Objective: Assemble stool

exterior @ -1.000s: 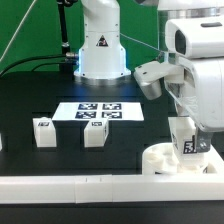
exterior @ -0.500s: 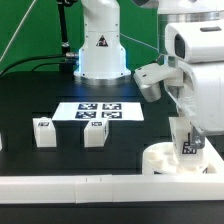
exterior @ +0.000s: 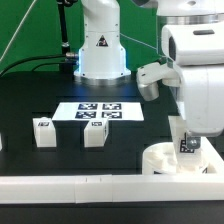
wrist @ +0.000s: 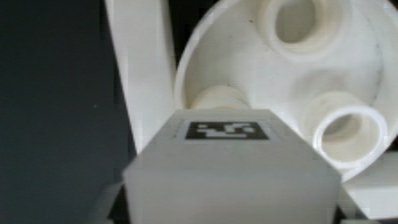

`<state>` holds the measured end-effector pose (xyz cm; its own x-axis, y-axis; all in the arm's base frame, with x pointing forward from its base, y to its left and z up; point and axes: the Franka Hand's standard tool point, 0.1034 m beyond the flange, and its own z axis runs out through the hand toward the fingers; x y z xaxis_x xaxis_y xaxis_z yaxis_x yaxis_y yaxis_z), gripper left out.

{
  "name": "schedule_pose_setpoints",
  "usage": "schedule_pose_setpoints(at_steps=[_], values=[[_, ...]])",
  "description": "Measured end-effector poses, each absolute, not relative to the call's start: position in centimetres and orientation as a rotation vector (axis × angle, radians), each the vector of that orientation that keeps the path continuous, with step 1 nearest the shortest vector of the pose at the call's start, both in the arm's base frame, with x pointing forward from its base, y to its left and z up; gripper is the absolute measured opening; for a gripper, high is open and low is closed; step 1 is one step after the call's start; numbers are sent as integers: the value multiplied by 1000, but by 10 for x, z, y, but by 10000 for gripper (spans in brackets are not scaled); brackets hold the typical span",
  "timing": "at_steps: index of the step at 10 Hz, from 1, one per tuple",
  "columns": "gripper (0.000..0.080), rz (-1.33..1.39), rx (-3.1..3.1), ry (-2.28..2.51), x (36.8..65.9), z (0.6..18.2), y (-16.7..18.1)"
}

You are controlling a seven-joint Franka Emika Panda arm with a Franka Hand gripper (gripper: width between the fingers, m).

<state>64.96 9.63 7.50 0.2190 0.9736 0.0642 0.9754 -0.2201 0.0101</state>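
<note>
My gripper (exterior: pixel 187 138) is shut on a white block leg (exterior: pixel 186 146) and holds it upright over the round white seat (exterior: pixel 160 158) at the exterior view's lower right. The arm hides part of the leg. In the wrist view the held leg (wrist: pixel 224 160) fills the foreground with its tag facing the camera, and the seat (wrist: pixel 231 60) with two round sockets lies just beyond it. I cannot tell whether the leg touches the seat. Two more legs (exterior: pixel 43 131) (exterior: pixel 94 132) stand on the black table at the exterior view's left.
The marker board (exterior: pixel 98 112) lies flat in the middle of the table. A long white border wall (exterior: pixel 90 184) runs along the front edge, right beside the seat, and shows in the wrist view (wrist: pixel 143 60). The robot base (exterior: pixel 100 50) stands at the back.
The wrist has turned and shifted slightly, so the arm now covers more of the held leg. The leg stays over the seat. The other legs have not moved.
</note>
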Motion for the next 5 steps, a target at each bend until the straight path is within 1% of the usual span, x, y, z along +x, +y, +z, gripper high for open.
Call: schedule_pose_setpoints(at_steps=[1,4,5], values=[[343,-85,-2588,-1694,649,75,97],[343,43,-2833,-1042,641,72,100],[343,40,-2846,-1010,642,72,100]])
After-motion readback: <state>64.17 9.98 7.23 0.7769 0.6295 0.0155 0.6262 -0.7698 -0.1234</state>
